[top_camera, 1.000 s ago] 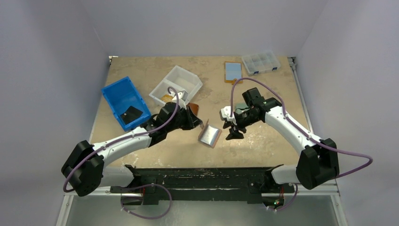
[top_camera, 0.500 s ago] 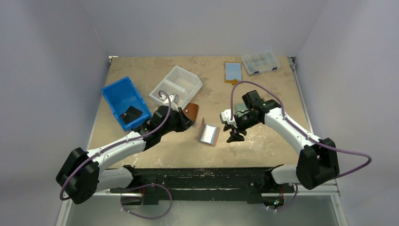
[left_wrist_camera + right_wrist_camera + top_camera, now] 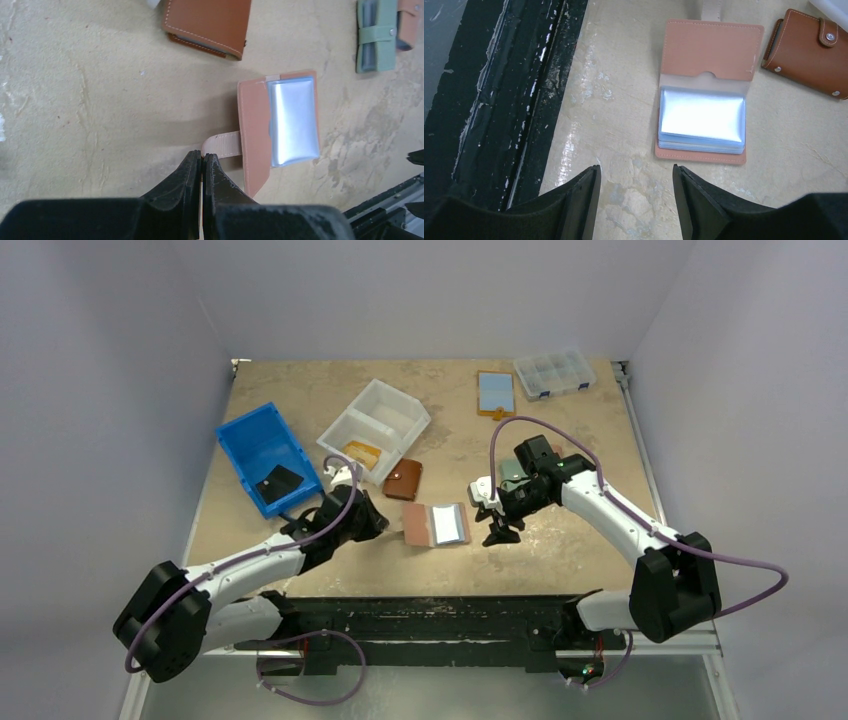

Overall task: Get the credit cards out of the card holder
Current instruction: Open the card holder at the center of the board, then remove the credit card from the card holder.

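The pink card holder (image 3: 420,525) lies open on the table between the arms, its left panel still tilted up. Its right panel carries a clear sleeve over a stack of light-blue credit cards (image 3: 702,120), which also show as a pale block of cards (image 3: 293,120) in the left wrist view. My left gripper (image 3: 201,159) is shut at the tip of the holder's pale strap (image 3: 225,145), which runs taut from the left panel. My right gripper (image 3: 636,170) hangs open just right of the holder, with nothing between its fingers.
A brown snap wallet (image 3: 404,479) lies just behind the holder. A green card case (image 3: 375,35) sits under the right arm. A blue bin (image 3: 262,455), a white bin (image 3: 375,420) and a clear organiser (image 3: 554,372) stand further back. The black rail (image 3: 509,100) runs along the near edge.
My left gripper has drawn back to the left and nearer, pulling the flap over. The holder went from half-folded and standing to lying wider open, with the flap still partly raised. The right gripper barely moved.
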You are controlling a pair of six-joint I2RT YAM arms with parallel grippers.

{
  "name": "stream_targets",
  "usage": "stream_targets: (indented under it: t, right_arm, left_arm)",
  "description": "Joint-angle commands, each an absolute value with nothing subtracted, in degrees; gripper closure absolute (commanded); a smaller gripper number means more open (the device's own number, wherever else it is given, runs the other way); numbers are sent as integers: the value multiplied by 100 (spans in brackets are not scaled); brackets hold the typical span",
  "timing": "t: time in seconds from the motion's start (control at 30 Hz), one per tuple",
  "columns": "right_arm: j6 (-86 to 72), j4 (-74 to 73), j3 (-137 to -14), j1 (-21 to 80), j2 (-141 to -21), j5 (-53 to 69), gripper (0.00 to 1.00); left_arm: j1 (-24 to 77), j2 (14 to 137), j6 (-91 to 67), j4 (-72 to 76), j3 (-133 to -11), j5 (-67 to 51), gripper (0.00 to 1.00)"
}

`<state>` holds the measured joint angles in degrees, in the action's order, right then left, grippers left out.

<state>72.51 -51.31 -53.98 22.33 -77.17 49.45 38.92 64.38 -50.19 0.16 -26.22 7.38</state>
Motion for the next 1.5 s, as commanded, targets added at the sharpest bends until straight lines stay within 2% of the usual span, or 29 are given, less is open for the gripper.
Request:
stream_targets:
  t: [0.0, 0.13, 0.3, 0.4, 0.87, 1.07, 1.23, 1.37, 1.47]
  right_arm:
    - [7359, -5011, -5353, 2223, -7641, 5120, 38]
    - [7348, -5001, -5353, 2235, -7681, 5098, 38]
    - [7330, -4992, -5353, 2256, -7714, 5089, 38]
    - [7321, -4992, -5352, 2259, -7725, 5082, 38]
    - [7312, -5018, -5370, 2258, -7708, 5088, 38]
    - [7308, -5019, -5379, 2254, -7726, 5113, 38]
    - [6926, -4790, -5362, 2267, -7767, 5073, 41]
    - [6127, -4275, -5372, 2292, -7823, 4858, 57]
    - [5591, -3979, -5417, 2302, -7932, 4767, 70]
  left_arm:
    - [3845, 6485, -5051, -336, -2544, 963, 100]
    - [3846, 6404, -5090, -631, -2554, 1120, 100]
    - [3845, 6053, -5105, -938, -2627, 1321, 75]
    - [3844, 5884, -5075, -1128, -2735, 1376, 66]
    - [3852, 4753, -4655, -1919, -3307, 1424, 43]
    - [3854, 4337, -4427, -1659, -3413, 840, 42]
    - [3850, 4321, -4463, -817, -3311, -150, 45]
    - [3871, 4510, -4716, 176, -3176, -1208, 50]
    - [4127, 4658, -4799, 600, -3215, -1458, 53]
